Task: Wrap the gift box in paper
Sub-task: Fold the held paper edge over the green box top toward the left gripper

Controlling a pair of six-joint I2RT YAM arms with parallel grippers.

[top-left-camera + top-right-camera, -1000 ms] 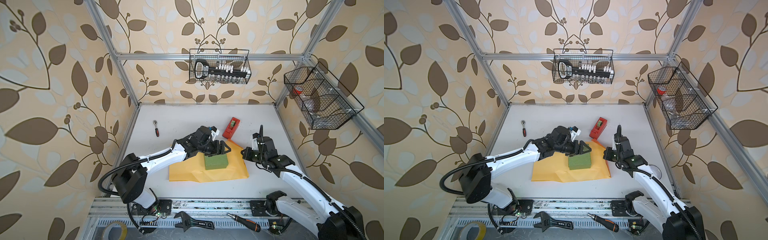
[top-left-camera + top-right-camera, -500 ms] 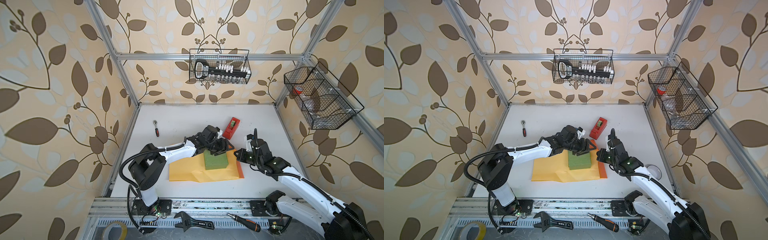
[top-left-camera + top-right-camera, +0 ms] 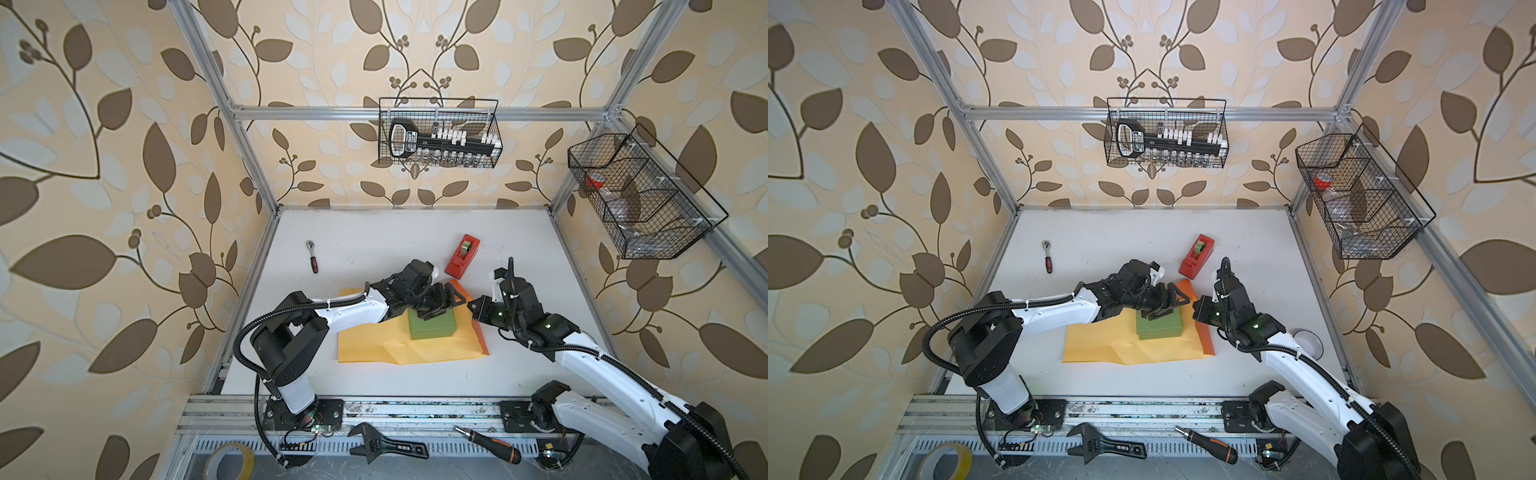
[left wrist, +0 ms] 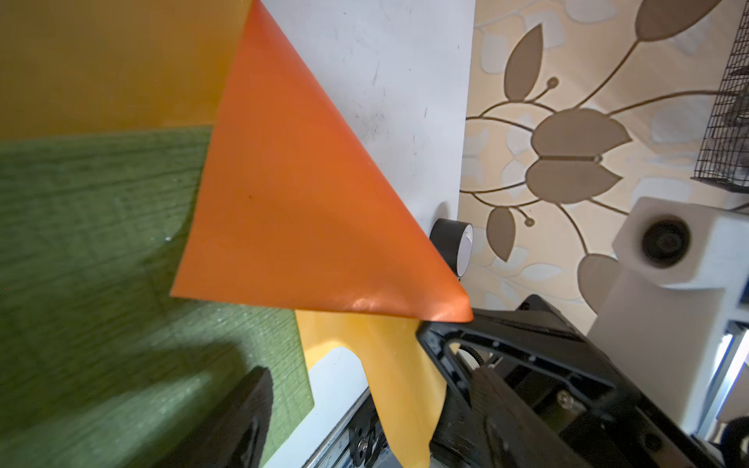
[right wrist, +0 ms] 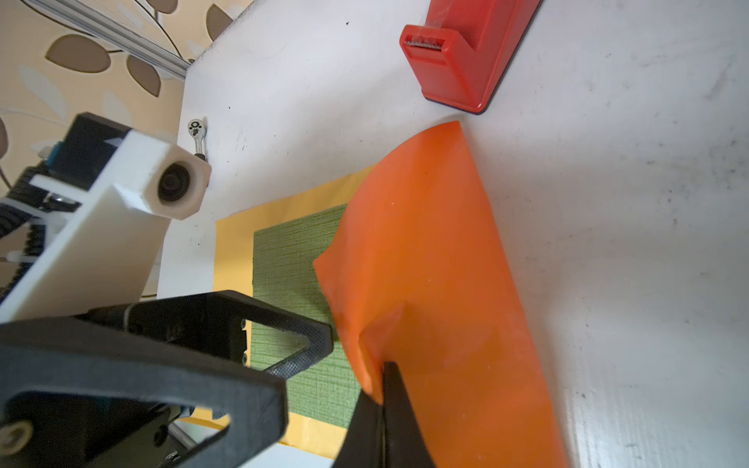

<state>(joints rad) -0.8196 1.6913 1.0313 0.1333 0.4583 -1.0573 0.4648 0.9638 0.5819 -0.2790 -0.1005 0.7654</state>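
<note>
The olive-green gift box (image 3: pixel 432 330) (image 3: pixel 1160 328) stands on the yellow paper (image 3: pixel 374 345) (image 3: pixel 1096 345), right of its middle. My left gripper (image 3: pixel 442 306) (image 3: pixel 1167 306) hovers open over the box's far edge. In the left wrist view one of its fingers is above the box (image 4: pixel 101 243). My right gripper (image 3: pixel 471 308) (image 5: pixel 385 377) is shut on the paper's right edge. It holds that edge up, so the orange face (image 5: pixel 425 263) (image 4: pixel 304 202) curls toward the box. The raised flap hangs between the left gripper's (image 4: pixel 364 417) open fingers, ungripped.
A red tape dispenser (image 3: pixel 462 256) sits just behind the paper, a small ratchet (image 3: pixel 312 257) at the back left, and a black tape roll (image 3: pixel 1307 341) by the right wall. Wire baskets (image 3: pixel 440 133) hang on the walls. A wrench (image 3: pixel 386 446) and a screwdriver (image 3: pixel 486 442) lie on the front rail.
My right gripper has drawn the paper's right edge up and leftward toward the box, baring the orange face. My left gripper stayed over the box, its jaws narrowing then widening.
</note>
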